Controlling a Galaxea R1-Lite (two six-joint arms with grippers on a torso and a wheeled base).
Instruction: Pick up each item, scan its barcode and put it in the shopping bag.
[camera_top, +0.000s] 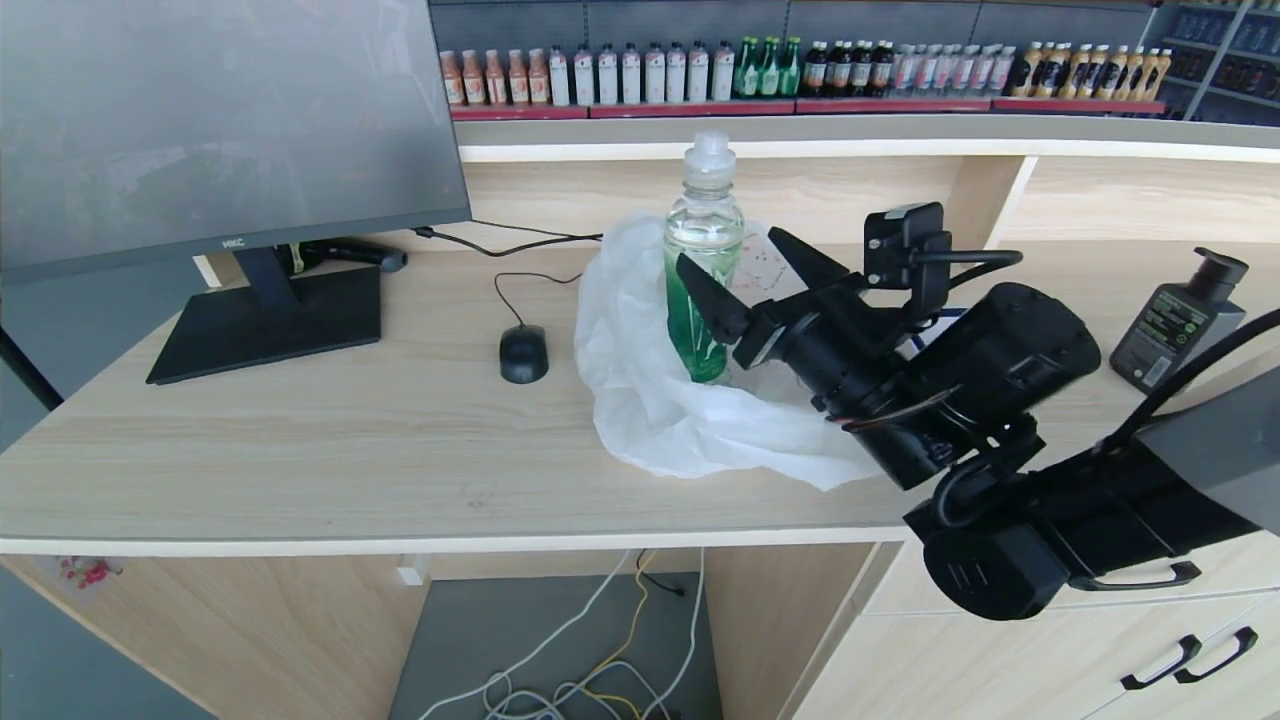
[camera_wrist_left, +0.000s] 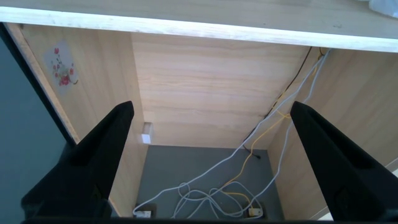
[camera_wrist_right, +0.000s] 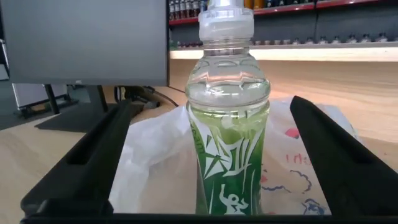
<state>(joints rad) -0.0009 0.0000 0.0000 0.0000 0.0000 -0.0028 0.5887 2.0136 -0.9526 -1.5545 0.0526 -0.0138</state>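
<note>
A clear bottle with a green label and white cap stands upright on the white shopping bag, which lies crumpled on the wooden counter. My right gripper is open just right of the bottle, one finger in front of its label, the other farther right. In the right wrist view the bottle stands between and beyond the open fingers, not gripped. A dark bottle with a pump top stands at the counter's right. My left gripper is open in front of the counter, higher than its top, facing the cables.
A monitor on a black stand occupies the left back of the counter. A black mouse lies left of the bag, its cable running back. Shelves of bottles line the far wall. Drawers sit under the counter at right.
</note>
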